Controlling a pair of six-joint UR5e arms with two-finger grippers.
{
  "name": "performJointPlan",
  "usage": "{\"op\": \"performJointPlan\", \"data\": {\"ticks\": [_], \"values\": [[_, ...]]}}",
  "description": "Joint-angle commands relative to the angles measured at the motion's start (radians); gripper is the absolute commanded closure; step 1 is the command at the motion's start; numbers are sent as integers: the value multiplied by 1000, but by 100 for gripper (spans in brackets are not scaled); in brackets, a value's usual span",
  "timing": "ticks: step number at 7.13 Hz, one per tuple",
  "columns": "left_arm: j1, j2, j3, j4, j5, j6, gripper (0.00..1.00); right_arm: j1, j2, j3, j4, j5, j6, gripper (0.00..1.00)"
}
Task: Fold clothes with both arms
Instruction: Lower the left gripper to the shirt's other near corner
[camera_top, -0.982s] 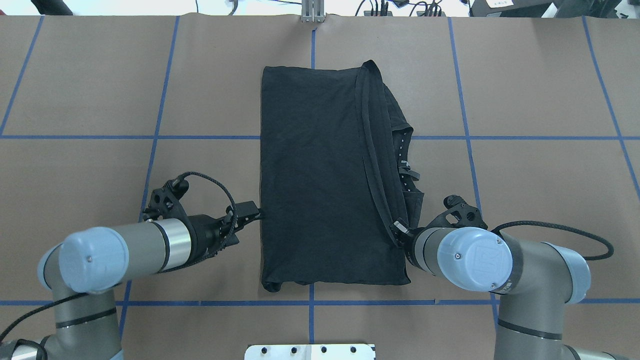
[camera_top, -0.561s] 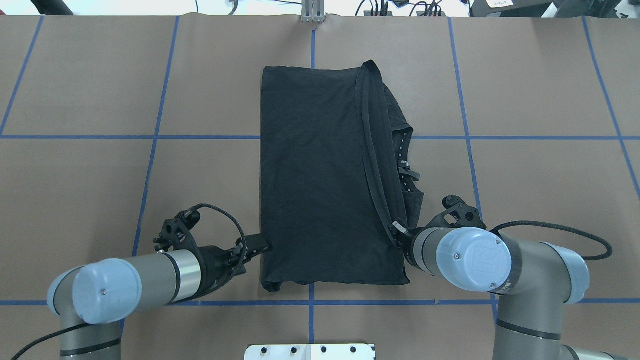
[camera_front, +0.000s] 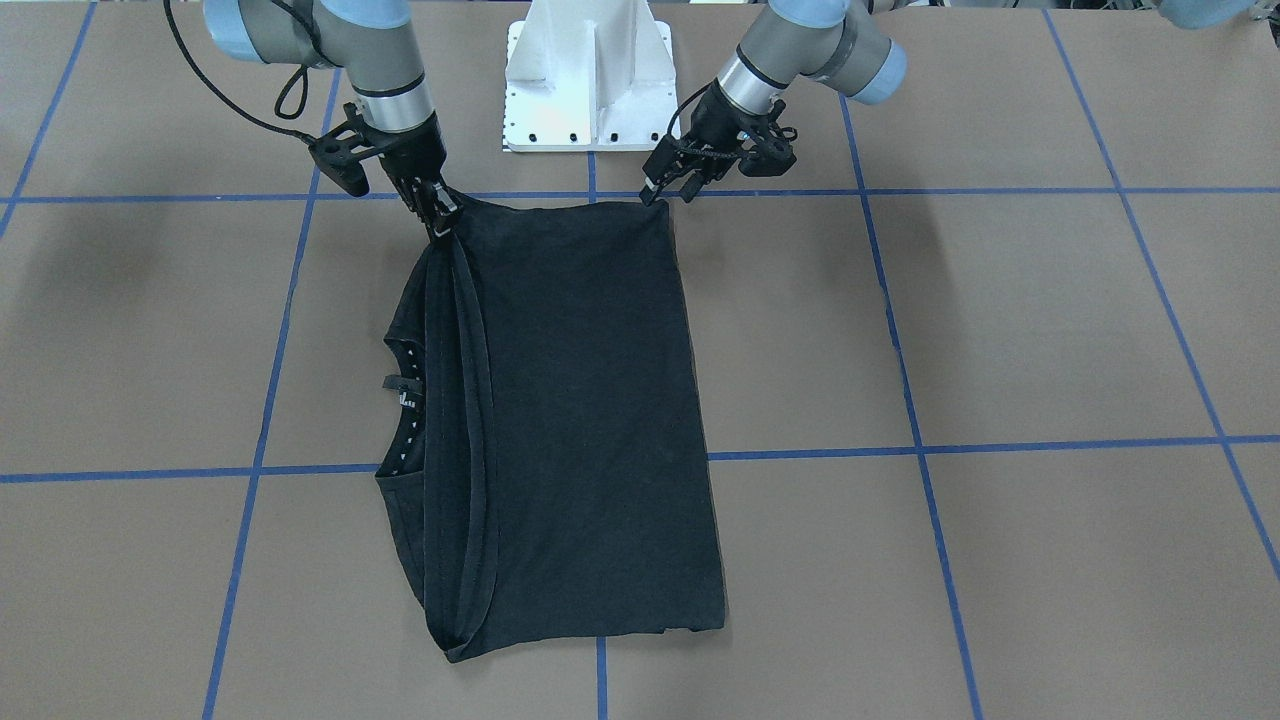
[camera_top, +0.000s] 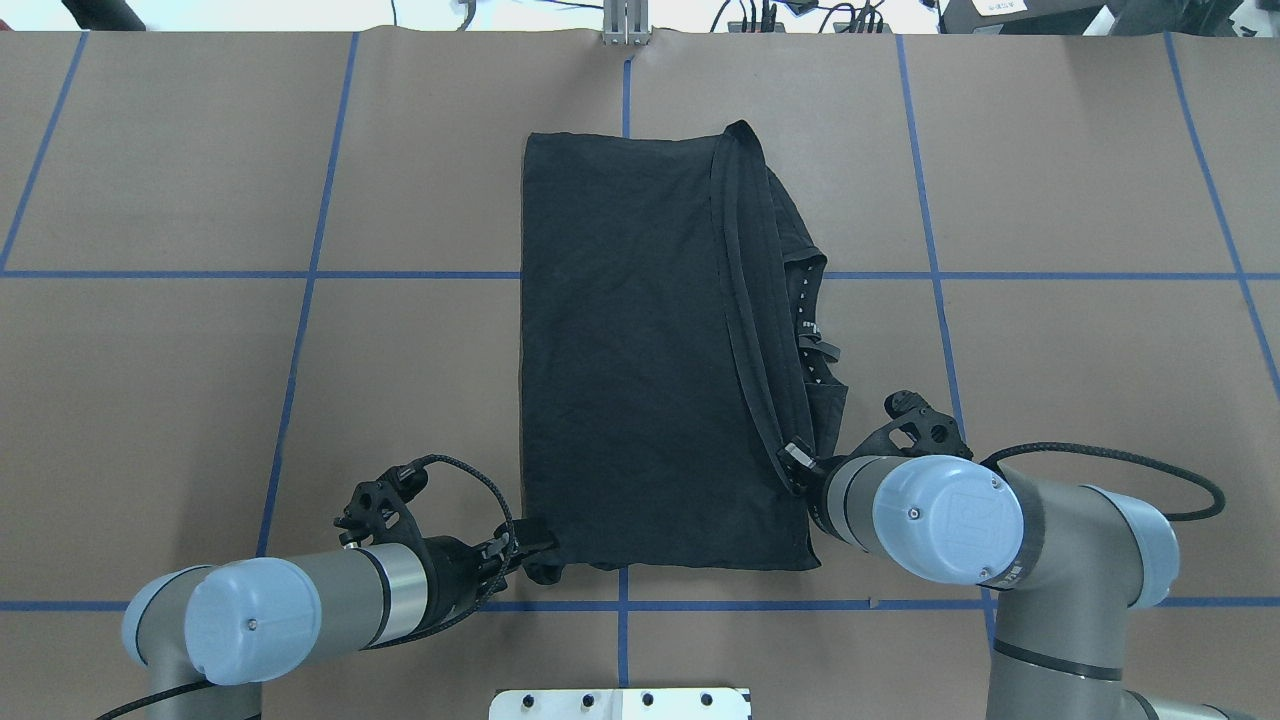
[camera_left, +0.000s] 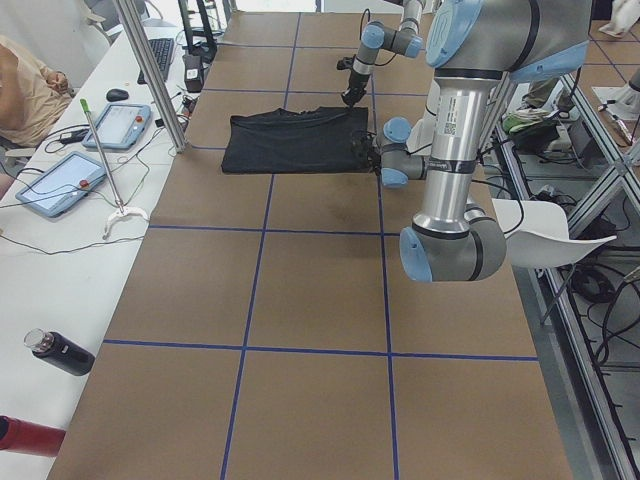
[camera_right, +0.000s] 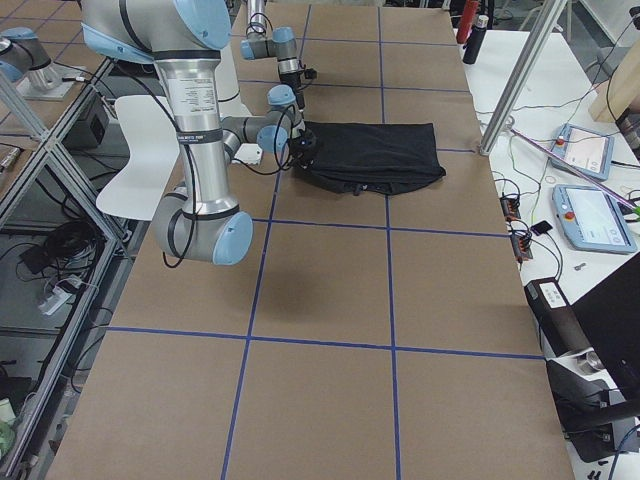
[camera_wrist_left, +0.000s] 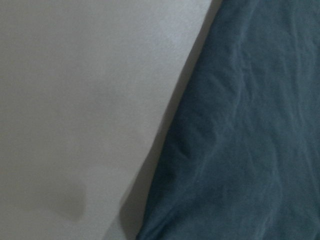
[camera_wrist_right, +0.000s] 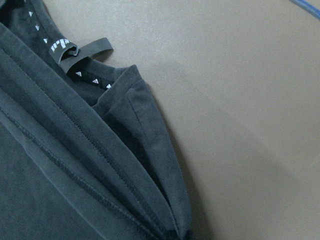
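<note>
Where blue tape lines (camera_top: 300, 330) cross the brown table (camera_top: 150, 150), a black T-shirt (camera_top: 620, 350) lies folded into a long rectangle at mid-table, its short near edge toward the robot. Its left side is smooth and straight. Along its right side the doubled hems run in parallel ridges, and the layers beneath stick out past them.

The left arm (camera_top: 330, 600) reaches low to the near left corner, the right arm (camera_top: 1050, 520) to the near right one. The left gripper (camera_top: 545, 548) touches the bunched corner cloth; its fingers are parted wide. The right gripper (camera_top: 795, 460) is pinched closed on the gathered hems, which converge at its tips.

At the right edge the collar (camera_top: 810, 330) shows, with a fabric loop (camera_wrist_right: 92, 47) and small white logo (camera_wrist_right: 60, 46).
</note>
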Motion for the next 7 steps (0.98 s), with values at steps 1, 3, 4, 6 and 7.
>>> {"op": "performJointPlan", "data": {"ticks": [1,3,4,6,7], "values": [[1,-15,16,6,0,-1,37,1,-2,0,0,0,0,100],[1,-16,15,6,0,-1,46,1,-3,-2,2,0,1,100],[1,-21,21,6,0,-3,46,1,-3,-2,2,0,1,100],[1,-26,19,6,0,-21,48,1,-3,-2,2,0,0,100],[1,-29,19,6,0,-23,62,1,-3,0,2,0,0,100]]}}
